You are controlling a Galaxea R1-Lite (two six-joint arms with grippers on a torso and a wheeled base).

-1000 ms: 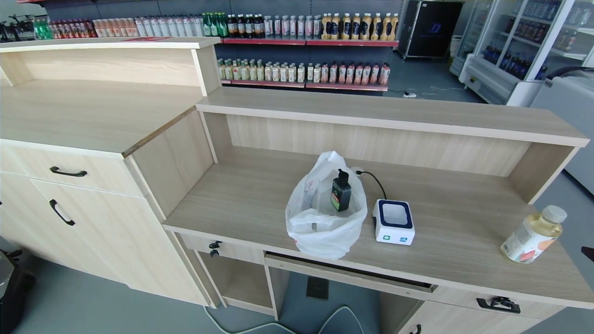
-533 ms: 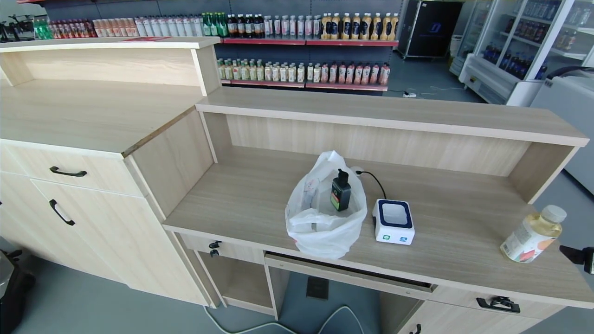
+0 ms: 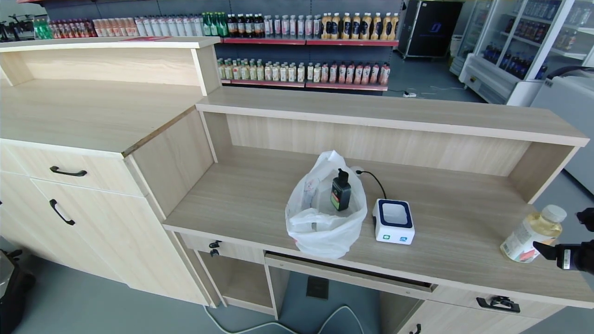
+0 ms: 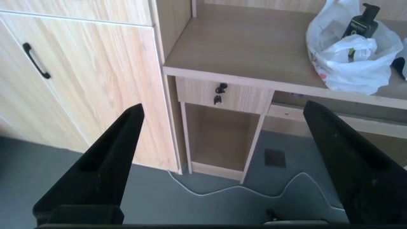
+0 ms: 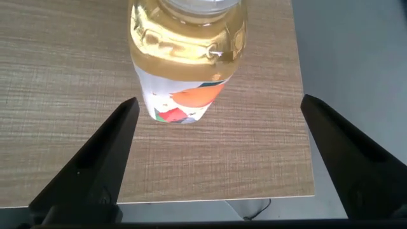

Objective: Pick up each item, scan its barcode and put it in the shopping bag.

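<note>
A clear bottle of yellow liquid (image 3: 532, 234) with a grey cap and a white-and-orange label stands near the counter's right end. My right gripper (image 3: 561, 232) is open just to its right, one finger by the bottle's base. In the right wrist view the bottle (image 5: 187, 57) stands just ahead of the right gripper (image 5: 217, 100), between the lines of its spread fingers. The white shopping bag (image 3: 320, 218) sits mid-counter with a dark pump bottle (image 3: 341, 191) upright inside. A white scanner (image 3: 393, 221) lies beside the bag. My left gripper (image 4: 222, 107) is open, high in front of the counter.
The counter (image 3: 445, 218) has a raised back shelf (image 3: 390, 113) and a right side wall. Its right edge (image 5: 302, 127) is close to the bottle. A cable (image 3: 373, 181) runs from the scanner behind the bag. A drawer with a key (image 4: 219, 95) and cabinet doors lie below.
My right gripper has come in from the right edge of the head view and moved left up to the yellow bottle. Bag, scanner and bottle have stayed put.
</note>
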